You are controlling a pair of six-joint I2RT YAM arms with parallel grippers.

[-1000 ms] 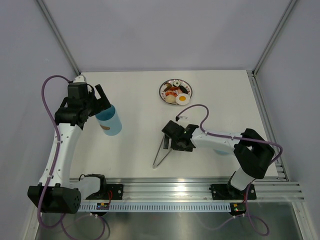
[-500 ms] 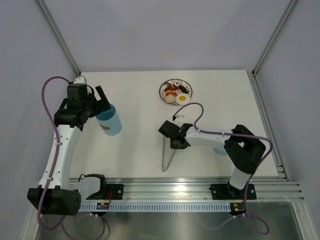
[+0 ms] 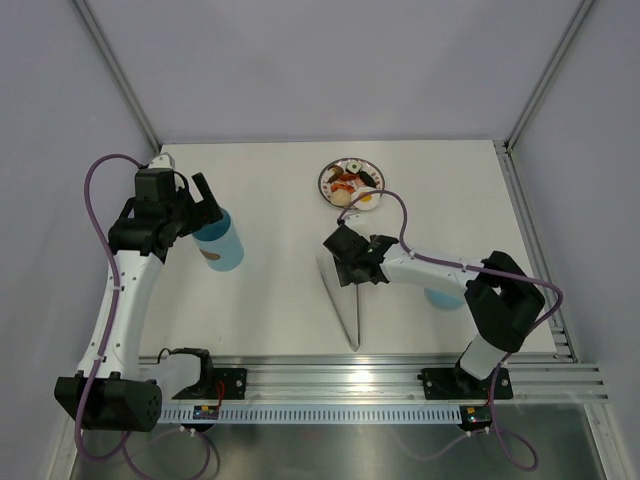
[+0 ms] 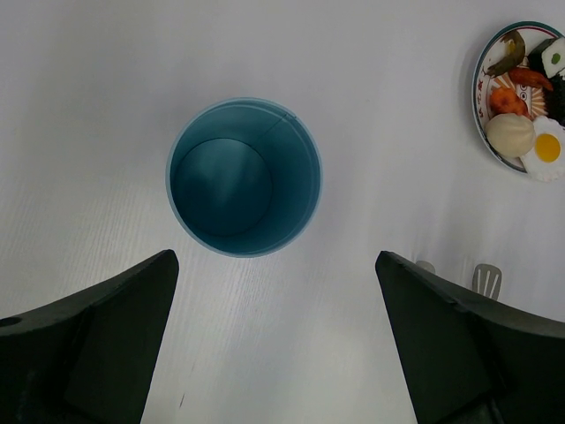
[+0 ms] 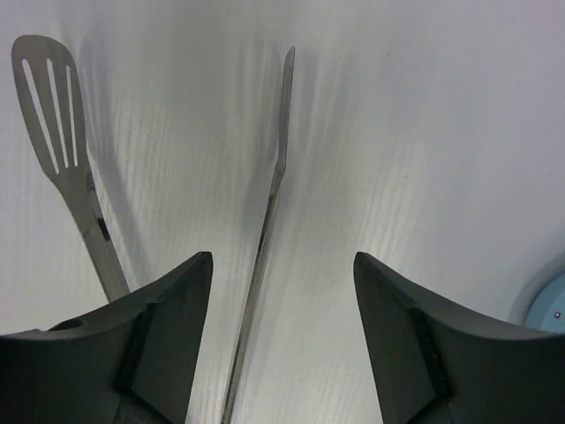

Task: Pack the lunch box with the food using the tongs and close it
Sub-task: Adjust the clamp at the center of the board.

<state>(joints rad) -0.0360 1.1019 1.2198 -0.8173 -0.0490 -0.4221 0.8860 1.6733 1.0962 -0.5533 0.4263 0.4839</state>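
Okay, we see the lunch box (image 3: 222, 250) upright on the left part of the tabletop (image 3: 270, 300), mouth open, inside bare down to the bottom. Left end effector (image 4: 274, 262) hangs above it, fingers spread as wide as they go, holding nothing. In its wrist view the box rim sits ahead of both fingers with a gap on each side, no contact.

The tongs (image 3: 351, 328) lie mid-tabletop, their joined end almost at the near edge by the rail, tips pointing toward the plate (image 3: 322, 183). Right end effector (image 5: 282, 261) is over the tip end, jaws partly apart. One thin tong arm runs between the fingers with room on both sides, and the slotted arm passes behind one finger. We cannot tell if it touches; nothing is clamped.

The food (image 3: 352, 185) is all on the plate near the far edge, just beyond the right end effector. The lid (image 3: 440, 298) lies half under the right arm.

A wide bare strip of tabletop separates the lunch box and the tongs; another bare patch is at far right by the side rail
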